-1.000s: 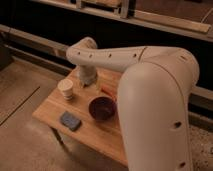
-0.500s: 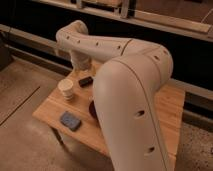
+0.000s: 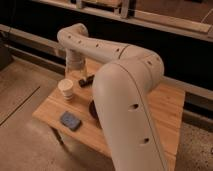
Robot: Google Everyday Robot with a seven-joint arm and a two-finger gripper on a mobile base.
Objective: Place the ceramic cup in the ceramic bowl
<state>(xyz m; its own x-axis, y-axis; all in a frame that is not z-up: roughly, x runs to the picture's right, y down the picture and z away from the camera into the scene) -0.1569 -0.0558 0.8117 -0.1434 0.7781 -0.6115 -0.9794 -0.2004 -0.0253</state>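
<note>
No writing, label, brand or number can be read anywhere: none on the ceramic cup (image 3: 66, 89), the blue-grey block (image 3: 70, 120), the wooden table (image 3: 171, 106), the arm's cream shell (image 3: 126, 95), or the dark gripper (image 3: 86, 80) that hangs high above the table.

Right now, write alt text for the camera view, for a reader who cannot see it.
A cream robot arm reaches over a wooden table, its open gripper high above it; the ceramic cup stands on the table unheld. The arm hides most of the ceramic bowl; a blue-grey block lies near the front edge.
</note>
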